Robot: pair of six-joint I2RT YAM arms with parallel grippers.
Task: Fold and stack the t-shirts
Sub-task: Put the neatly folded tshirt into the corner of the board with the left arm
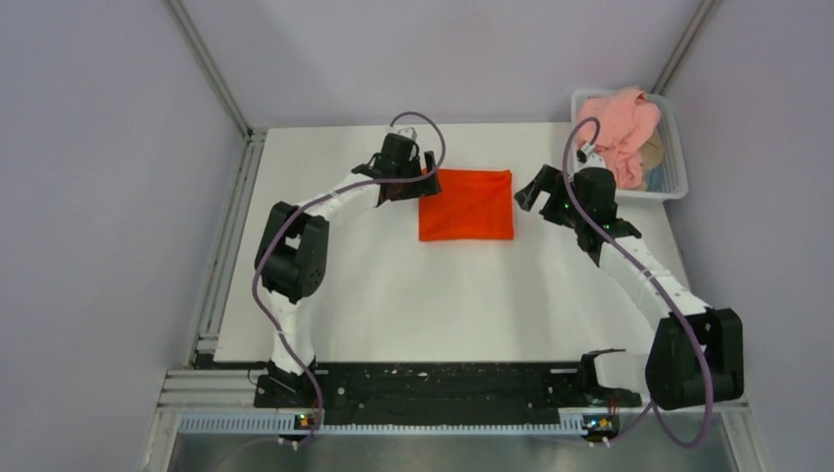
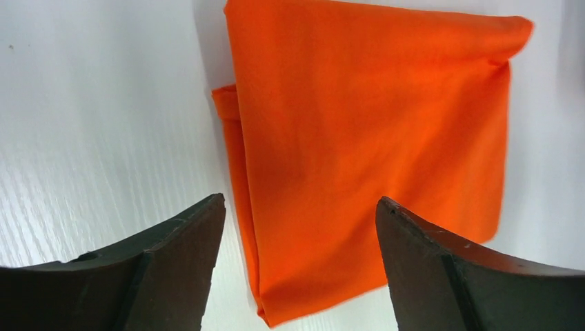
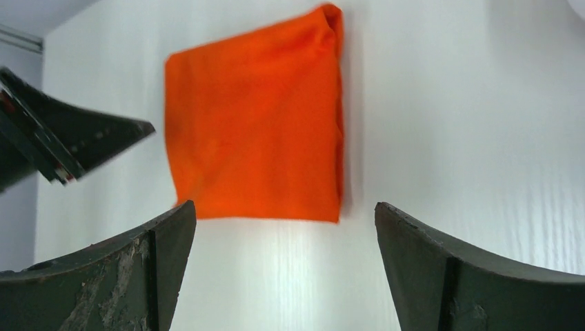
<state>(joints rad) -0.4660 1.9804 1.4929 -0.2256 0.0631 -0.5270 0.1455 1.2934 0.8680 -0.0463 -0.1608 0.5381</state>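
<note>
Left claw [image 2: 300, 200] and right claw [image 3: 285, 204] wide apart (both empty), either side of the orange-red t-shirt [image 1: 467, 205].

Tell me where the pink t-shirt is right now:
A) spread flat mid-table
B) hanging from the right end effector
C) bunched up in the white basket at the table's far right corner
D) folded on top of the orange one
C: the pink t-shirt sits crumpled in the white mesh basket, while the orange-red t-shirt lies folded by itself on the table.
</note>
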